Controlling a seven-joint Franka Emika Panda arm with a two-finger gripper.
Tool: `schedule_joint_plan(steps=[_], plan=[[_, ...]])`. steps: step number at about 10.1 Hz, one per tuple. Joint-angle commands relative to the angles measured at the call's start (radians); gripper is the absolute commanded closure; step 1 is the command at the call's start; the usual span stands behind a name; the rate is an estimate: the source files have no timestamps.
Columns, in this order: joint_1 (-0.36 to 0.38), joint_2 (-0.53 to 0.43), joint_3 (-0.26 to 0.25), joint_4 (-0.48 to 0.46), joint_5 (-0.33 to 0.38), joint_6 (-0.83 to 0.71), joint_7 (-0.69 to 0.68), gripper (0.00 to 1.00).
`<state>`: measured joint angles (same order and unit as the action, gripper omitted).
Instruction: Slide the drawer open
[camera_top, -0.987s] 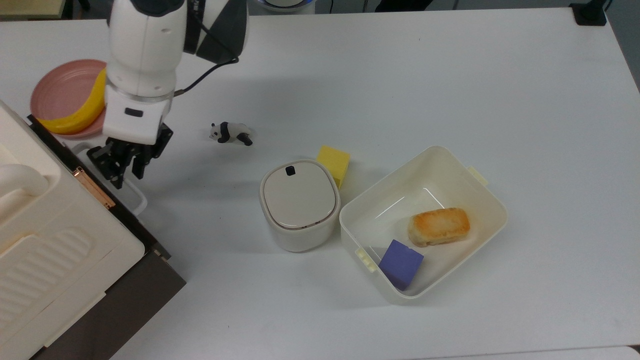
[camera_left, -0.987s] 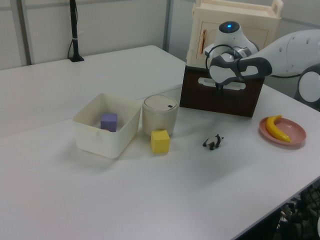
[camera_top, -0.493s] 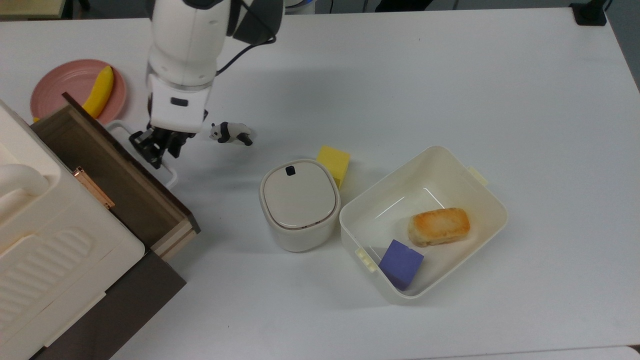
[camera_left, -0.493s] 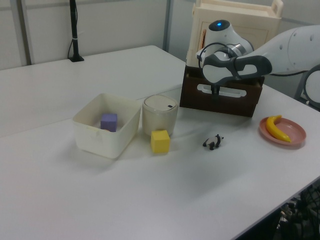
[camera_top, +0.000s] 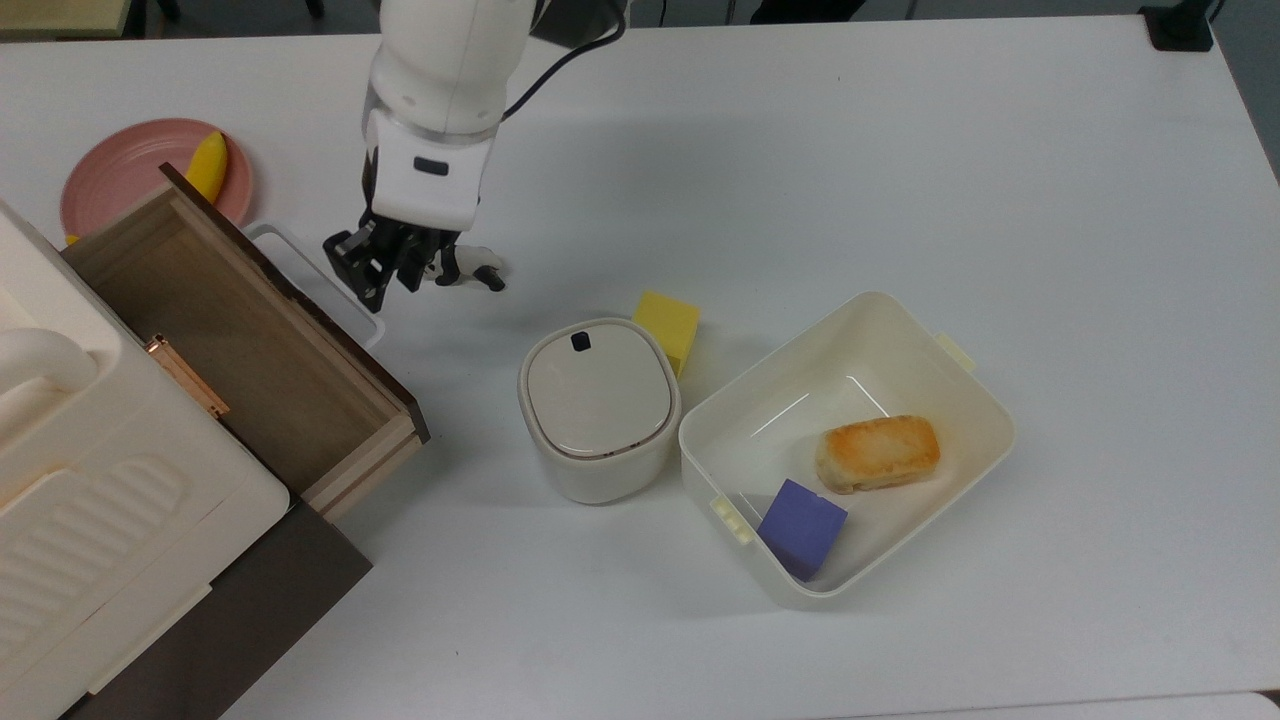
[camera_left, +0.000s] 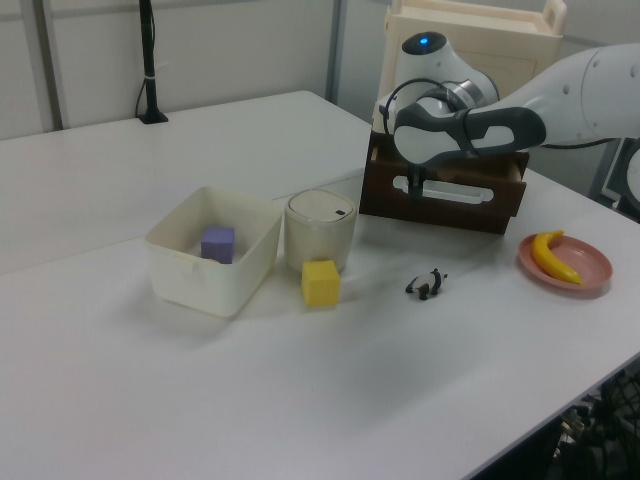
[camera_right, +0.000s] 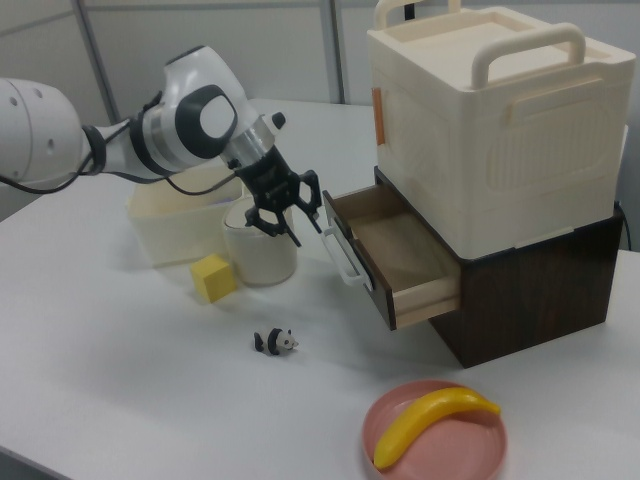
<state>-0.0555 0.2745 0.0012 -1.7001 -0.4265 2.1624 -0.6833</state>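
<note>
The white desk (camera_top: 900, 150) carries all objects; a black stand (camera_left: 150, 70) rises at its far edge in the left view, before pale wall panels. The hand (camera_top: 372, 270) hangs just off the drawer (camera_top: 240, 340), fingers spread apart and holding nothing, beside the white loop handle (camera_top: 310, 265) and clear of it in the right view. The drawer stands pulled well out of its dark cabinet (camera_right: 540, 290), light wood interior exposed and empty; a cream box (camera_right: 490, 120) sits on top of the cabinet. In the top view, a panda figure (camera_top: 470, 268) lies just beside the hand on the top view's right. Further to the top view's right stand a lidded canister (camera_top: 598, 405), a yellow cube (camera_top: 668, 322) touching or nearly touching it, and a white bin (camera_top: 950, 370) holding a bread roll (camera_top: 878, 452) and a purple cube (camera_top: 800, 525). On the far side of the drawer from the hand, toward the top view's left, a pink plate (camera_top: 120, 180) holds a banana (camera_top: 207, 165), partly hidden by the drawer's corner.
</note>
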Motion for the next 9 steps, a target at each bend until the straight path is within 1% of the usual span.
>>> schedule_joint_plan(steps=[1,2,3,4,5,7,8,9], plan=[[0.075,-0.090,-0.003,-0.049,0.087,-0.087,0.138,0.54],[0.120,-0.084,-0.003,0.005,0.144,-0.164,0.292,0.52],[0.149,-0.087,-0.003,0.034,0.217,-0.224,0.462,0.40],[0.160,-0.089,-0.003,0.055,0.303,-0.268,0.607,0.19],[0.163,-0.089,-0.003,0.097,0.368,-0.330,0.748,0.00],[0.169,-0.089,-0.003,0.108,0.415,-0.360,0.847,0.00],[0.164,-0.089,-0.003,0.108,0.438,-0.365,0.858,0.00],[0.161,-0.089,-0.003,0.108,0.442,-0.398,0.849,0.00]])
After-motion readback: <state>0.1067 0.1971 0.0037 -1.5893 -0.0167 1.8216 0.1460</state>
